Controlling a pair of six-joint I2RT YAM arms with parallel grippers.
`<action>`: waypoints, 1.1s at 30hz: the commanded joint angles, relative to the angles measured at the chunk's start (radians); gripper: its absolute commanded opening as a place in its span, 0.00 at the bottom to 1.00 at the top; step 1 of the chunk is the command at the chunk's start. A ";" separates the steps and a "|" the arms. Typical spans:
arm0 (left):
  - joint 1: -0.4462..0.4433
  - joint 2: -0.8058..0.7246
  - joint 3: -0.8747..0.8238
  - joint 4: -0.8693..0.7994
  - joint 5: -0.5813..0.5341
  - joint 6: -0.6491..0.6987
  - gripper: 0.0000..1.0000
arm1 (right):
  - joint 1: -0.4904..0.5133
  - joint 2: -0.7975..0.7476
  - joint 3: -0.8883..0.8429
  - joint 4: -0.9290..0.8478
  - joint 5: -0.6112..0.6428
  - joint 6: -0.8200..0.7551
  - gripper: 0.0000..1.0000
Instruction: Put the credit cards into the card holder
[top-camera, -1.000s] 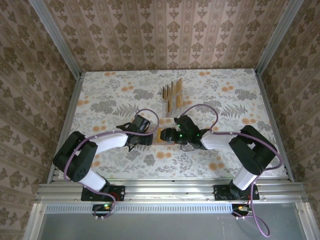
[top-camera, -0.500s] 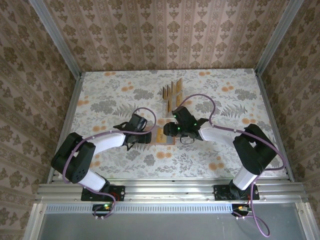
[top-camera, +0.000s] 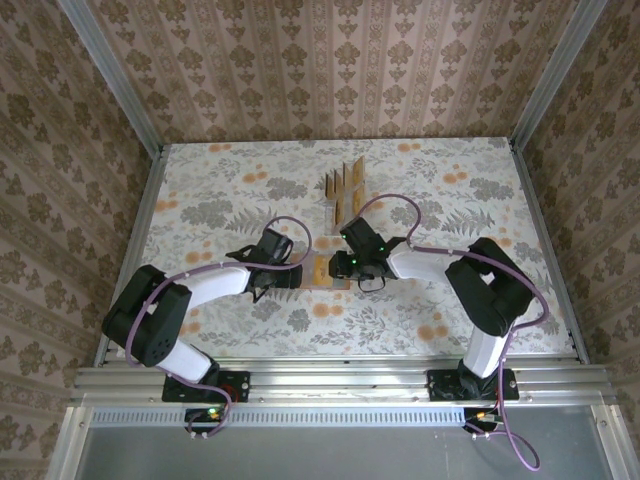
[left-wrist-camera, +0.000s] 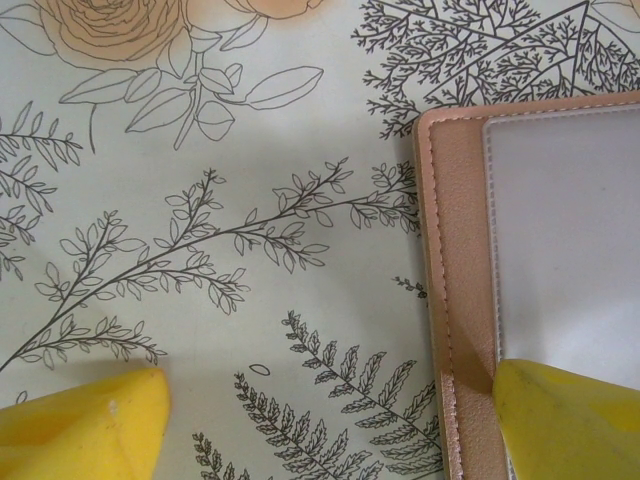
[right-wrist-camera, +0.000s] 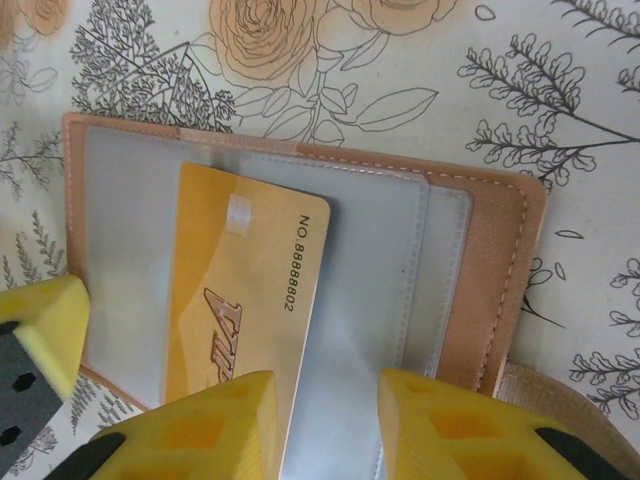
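Table cover (left-wrist-camera: 200, 150): pale cream, with dark line-drawn ferns and orange roses.
Card holder (right-wrist-camera: 495, 270): salmon leather, pale stitching, greyish clear pockets.
Credit card (right-wrist-camera: 240, 290): golden yellow, brown lettering, dark digits.
Left gripper (left-wrist-camera: 330, 400): yellow fingers.
Right gripper (right-wrist-camera: 325, 405): yellow fingers.
Walls (top-camera: 320, 70): brown striped damask.
Arms (top-camera: 215, 285): white and black.

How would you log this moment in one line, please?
left gripper open astride card holder edge | right gripper narrow over credit card, grip unclear | card on clear pockets
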 joint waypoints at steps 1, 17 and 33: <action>0.011 0.002 -0.014 0.013 0.016 0.008 0.85 | 0.003 0.024 0.034 0.019 -0.025 0.004 0.32; 0.011 0.019 -0.016 0.021 0.024 0.004 0.85 | 0.014 0.067 0.059 0.052 -0.056 0.022 0.24; 0.009 0.018 -0.019 0.022 0.030 -0.001 0.85 | 0.032 0.097 0.098 0.048 -0.067 0.030 0.18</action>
